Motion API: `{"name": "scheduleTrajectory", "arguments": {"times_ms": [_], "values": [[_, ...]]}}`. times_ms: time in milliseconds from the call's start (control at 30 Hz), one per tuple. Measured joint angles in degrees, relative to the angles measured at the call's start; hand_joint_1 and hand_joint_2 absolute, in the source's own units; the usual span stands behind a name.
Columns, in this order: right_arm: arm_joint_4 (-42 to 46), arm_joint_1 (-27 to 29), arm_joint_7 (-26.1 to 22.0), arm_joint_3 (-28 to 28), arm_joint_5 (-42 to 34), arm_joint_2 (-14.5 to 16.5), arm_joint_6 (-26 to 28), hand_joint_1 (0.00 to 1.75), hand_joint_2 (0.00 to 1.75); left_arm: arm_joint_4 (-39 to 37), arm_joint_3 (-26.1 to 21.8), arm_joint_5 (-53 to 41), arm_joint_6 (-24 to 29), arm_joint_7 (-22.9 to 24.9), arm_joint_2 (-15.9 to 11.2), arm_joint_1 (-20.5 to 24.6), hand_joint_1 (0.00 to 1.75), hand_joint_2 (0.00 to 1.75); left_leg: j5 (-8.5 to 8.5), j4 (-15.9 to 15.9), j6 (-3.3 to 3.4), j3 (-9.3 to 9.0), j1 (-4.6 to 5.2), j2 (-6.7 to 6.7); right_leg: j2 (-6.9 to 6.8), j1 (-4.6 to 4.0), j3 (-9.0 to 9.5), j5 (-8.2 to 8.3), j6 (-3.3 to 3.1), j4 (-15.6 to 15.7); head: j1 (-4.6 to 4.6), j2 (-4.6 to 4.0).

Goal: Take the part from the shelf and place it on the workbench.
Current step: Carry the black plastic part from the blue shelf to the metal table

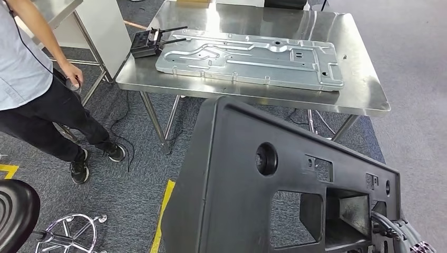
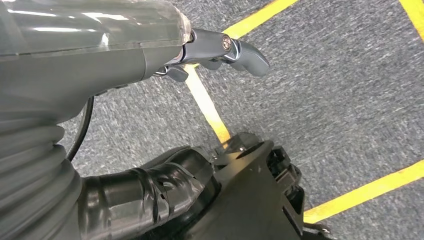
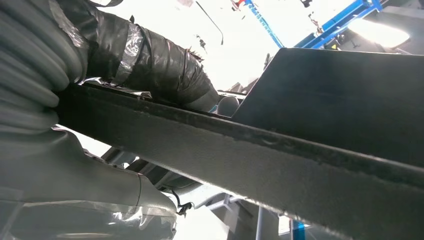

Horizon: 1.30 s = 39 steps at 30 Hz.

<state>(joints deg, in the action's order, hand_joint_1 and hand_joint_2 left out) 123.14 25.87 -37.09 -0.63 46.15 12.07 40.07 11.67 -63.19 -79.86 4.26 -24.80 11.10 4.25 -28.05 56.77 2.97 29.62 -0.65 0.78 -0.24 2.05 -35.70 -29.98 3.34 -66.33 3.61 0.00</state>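
A: Where is the part (image 1: 248, 184)?
B: The robot has it up off the floor, short of the worktop (image 1: 363, 63). It is a big black plastic panel with cut-outs, tilted, filling the low middle of the head view.
A: And the right hand (image 3: 150, 65)?
B: In the right wrist view its dark taped fingers (image 3: 175, 75) lie over one face of the panel's edge and the grey thumb sits under it, so the hand grasps the part.
A: The left hand (image 2: 165, 55)?
B: In the left wrist view the thumb sticks out over grey carpet and a yellow floor line (image 2: 210, 110). Dark taped fingers (image 2: 150, 195) lie against the part's black edge below, but whether they are clenched on it cannot be told.
A: What is beyond the fingers?
B: On the worktop lies a stamped metal plate (image 1: 253, 60), with a small black device (image 1: 145, 45) at its far-left end. A person (image 1: 37, 84) stands off to the left, and a black stool (image 1: 16, 211) is nearer the robot
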Motion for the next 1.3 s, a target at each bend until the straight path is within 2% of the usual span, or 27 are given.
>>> {"name": "scheduleTrajectory", "arguments": {"times_ms": [33,67,100,200,233,300,367,400,433,467,533,567,600,667,733,800,867,900,933,967,1033,1067,1100,1133,1167,1233,1300], "values": [[0.0,0.0,0.0,0.0,-0.1,0.0,0.0,1.75,1.75,0.0,0.0,0.0,0.0,0.0,0.0,0.0,0.00,1.75,-0.40,0.4,-0.53,0.06,-0.06,0.20,0.21,0.04,1.67,1.46,0.05,3.7,0.03,0.00],[0.0,-0.1,0.0,0.0,-0.1,0.0,0.0,1.75,1.75,0.0,0.0,0.0,0.0,0.0,0.0,0.1,0.00,1.75,-0.75,0.8,-1.06,0.17,-0.06,0.37,0.41,0.06,2.83,2.26,-0.15,6.2,-0.01,0.00],[0.0,-0.1,0.0,-0.1,-0.2,0.0,0.0,1.75,1.75,0.0,0.0,0.0,0.0,0.0,0.0,0.1,0.00,1.75,-1.00,1.0,-1.54,0.31,-0.01,0.48,0.61,-0.03,3.34,2.30,-0.49,7.5,-0.04,0.00],[0.0,-0.2,0.0,-0.2,-0.3,0.1,0.0,1.75,1.75,0.0,0.0,0.0,0.0,-0.1,0.0,0.0,0.00,1.75,-1.32,1.1,-2.56,0.22,-0.22,0.52,0.66,-0.33,3.34,2.06,-2.07,7.5,-0.15,0.00],[0.0,-0.2,0.0,-0.2,-0.3,0.1,0.0,1.75,1.75,0.0,0.0,0.0,0.0,-0.1,0.0,0.1,0.00,1.75,-1.93,2.0,-2.84,0.47,-0.34,0.34,0.56,-0.32,3.41,2.08,-2.55,7.6,-0.15,0.00],[0.0,-0.2,0.0,-0.2,-0.3,0.2,0.0,1.75,1.75,0.0,0.1,0.0,0.1,-0.1,0.0,0.1,0.00,1.75,-4.92,7.2,-3.27,2.88,-0.43,-0.11,0.25,-0.33,3.53,2.03,-3.28,7.8,-0.16,0.00],[0.0,-0.2,0.0,-0.2,-0.3,0.3,0.0,1.75,1.75,0.0,0.1,0.0,0.1,-0.1,0.0,0.0,0.00,1.75,-8.22,15.1,-3.44,7.08,-0.44,-0.29,0.01,-0.59,3.57,1.85,-3.64,7.7,-0.16,0.00],[0.0,-0.2,0.0,-0.2,-0.3,0.3,0.0,1.75,1.75,0.0,0.1,0.0,0.0,-0.1,0.0,0.0,0.00,1.75,-8.57,17.5,-3.39,8.52,-0.44,-0.31,-0.06,-0.75,3.65,1.76,-3.75,7.7,-0.16,0.00],[0.0,-0.2,0.0,-0.2,-0.3,0.3,0.0,1.75,1.75,0.0,0.1,0.0,0.0,-0.1,0.0,-0.1,0.00,1.75,-7.74,17.8,-3.24,8.95,-0.43,-0.32,-0.09,-0.90,3.79,1.66,-3.83,7.7,-0.16,0.00],[0.0,-0.2,0.0,-0.2,-0.3,0.3,0.0,1.75,1.75,0.0,0.1,0.0,0.0,-0.1,0.0,-0.1,0.00,1.75,-5.85,15.8,-2.97,8.28,-0.40,-0.33,-0.10,-1.04,4.01,1.53,-3.86,7.7,-0.16,0.00],[0.0,-0.2,0.0,-0.2,-0.3,0.3,0.0,1.75,1.75,0.0,0.1,0.0,0.0,-0.1,0.0,-0.1,0.00,1.75,-1.48,8.0,-2.07,4.92,-0.12,-0.49,-0.09,-1.29,4.51,1.21,-3.75,7.7,-0.14,0.00],[0.0,-0.3,0.0,-0.2,-0.3,0.3,0.0,1.75,1.75,0.0,0.1,0.0,0.0,-0.1,0.0,-0.1,0.00,1.75,-0.26,4.8,-1.69,3.55,0.08,-0.60,-0.07,-1.38,4.62,1.07,-3.54,7.7,-0.16,0.00],[0.0,-0.3,0.0,-0.2,-0.3,0.3,0.0,1.75,1.75,0.0,0.1,0.0,0.0,-0.1,-0.1,0.0,0.00,1.75,0.23,2.9,-1.40,2.75,0.31,-0.69,-0.08,-1.41,4.63,0.99,-3.28,7.7,-0.15,0.00],[0.0,-0.3,0.0,-0.2,-0.4,0.3,0.0,1.75,1.75,0.0,0.1,0.0,0.0,-0.1,-0.1,0.0,0.00,1.75,0.15,2.0,-1.19,2.51,0.56,-0.65,-0.11,-1.38,4.64,1.01,-2.59,7.8,-0.16,0.00],[0.0,-0.3,0.0,-0.2,-0.4,0.3,0.0,1.75,1.75,0.0,0.0,0.0,0.0,-0.1,-0.1,-0.1,0.00,1.75,0.52,1.2,-0.75,2.11,0.31,-0.57,-0.10,-1.30,4.64,0.54,-1.97,7.4,-0.14,0.00],[0.1,-0.3,0.0,-0.2,-0.4,0.3,0.0,1.75,1.75,0.0,0.1,0.0,0.0,-0.1,-0.1,-0.1,0.00,1.75,0.81,0.6,-0.19,1.72,0.03,-0.60,0.01,-1.26,2.73,-1.97,-1.60,3.3,-0.13,0.00],[0.0,-0.3,0.0,-0.2,-0.4,0.3,0.0,1.75,1.75,0.0,0.1,0.0,0.0,-0.1,0.0,0.0,0.00,1.75,0.70,0.5,0.16,1.69,0.12,-0.60,0.06,-1.26,-1.29,-5.35,-1.39,-4.3,-0.12,0.00],[0.0,-0.3,0.0,-0.2,-0.5,0.3,0.0,1.75,1.75,0.0,0.1,0.0,0.0,-0.1,0.0,0.0,0.00,1.75,0.61,0.6,0.20,1.64,0.17,-0.58,0.06,-1.25,-2.92,-6.05,-1.29,-7.1,-0.12,0.00],[0.0,-0.3,0.0,-0.2,-0.6,0.3,0.0,1.75,1.75,0.0,0.0,0.0,0.0,-0.1,0.0,0.0,0.00,1.75,0.50,0.6,0.21,1.55,0.19,-0.52,0.06,-1.24,-3.64,-5.59,-1.24,-8.0,-0.12,0.00],[0.0,-0.3,0.0,-0.2,-0.7,0.3,0.0,1.75,1.75,0.0,0.0,0.0,0.0,0.0,0.0,-0.1,0.00,1.75,0.34,0.7,0.14,1.38,0.19,-0.43,0.06,-1.23,-3.16,-3.95,-1.27,-6.5,-0.11,0.00],[0.0,-0.3,0.0,-0.2,-0.9,0.3,0.0,1.75,1.75,0.0,0.0,0.0,0.0,0.0,0.1,-0.1,0.00,1.75,-0.12,0.8,-0.17,0.97,0.21,-0.25,0.10,-1.24,0.36,0.36,-1.64,1.2,-0.11,0.00],[0.0,-0.4,0.0,-0.3,-0.9,0.3,0.0,1.75,1.75,0.0,0.0,0.0,0.0,0.0,0.1,-0.1,0.00,1.75,-0.39,1.0,-0.45,0.83,0.30,-0.19,0.13,-1.36,1.96,1.74,-1.95,4.6,-0.12,0.00],[0.0,-0.4,0.0,-0.3,-1.0,0.3,0.0,1.75,1.75,0.0,0.0,0.0,0.0,0.0,0.1,0.0,0.00,1.75,-0.60,1.1,-0.73,0.78,0.38,-0.17,0.17,-1.49,2.93,2.33,-2.26,6.8,-0.13,0.00],[0.0,-0.4,0.0,-0.3,-1.1,0.3,0.0,1.75,1.75,0.0,0.0,0.0,0.0,0.0,0.1,0.0,0.00,1.75,-0.74,1.1,-1.03,0.80,0.46,-0.17,0.22,-1.62,3.23,2.21,-2.56,7.5,-0.14,0.00],[0.0,-0.4,0.0,-0.3,-1.1,0.3,0.0,1.75,1.75,0.0,0.0,0.0,0.0,0.0,0.1,0.0,0.00,1.75,-0.82,1.0,-1.30,0.71,0.52,-0.17,0.24,-1.72,3.17,2.22,-2.80,7.6,-0.14,0.00],[0.0,-0.4,0.0,-0.3,-1.2,0.3,0.0,1.75,1.75,0.0,0.1,0.0,0.0,0.0,0.1,0.1,0.00,1.75,-1.31,1.3,-1.84,0.62,0.54,-0.23,0.24,-1.41,3.46,2.27,-3.40,8.0,-0.16,0.00],[0.0,-0.5,0.0,-0.3,-1.3,0.3,0.0,1.75,1.75,0.0,0.1,0.0,0.0,0.0,0.1,0.1,0.00,1.75,-3.59,4.9,-2.36,2.12,0.46,-0.35,0.10,-1.08,3.85,2.28,-4.04,8.5,-0.27,0.00]]}}
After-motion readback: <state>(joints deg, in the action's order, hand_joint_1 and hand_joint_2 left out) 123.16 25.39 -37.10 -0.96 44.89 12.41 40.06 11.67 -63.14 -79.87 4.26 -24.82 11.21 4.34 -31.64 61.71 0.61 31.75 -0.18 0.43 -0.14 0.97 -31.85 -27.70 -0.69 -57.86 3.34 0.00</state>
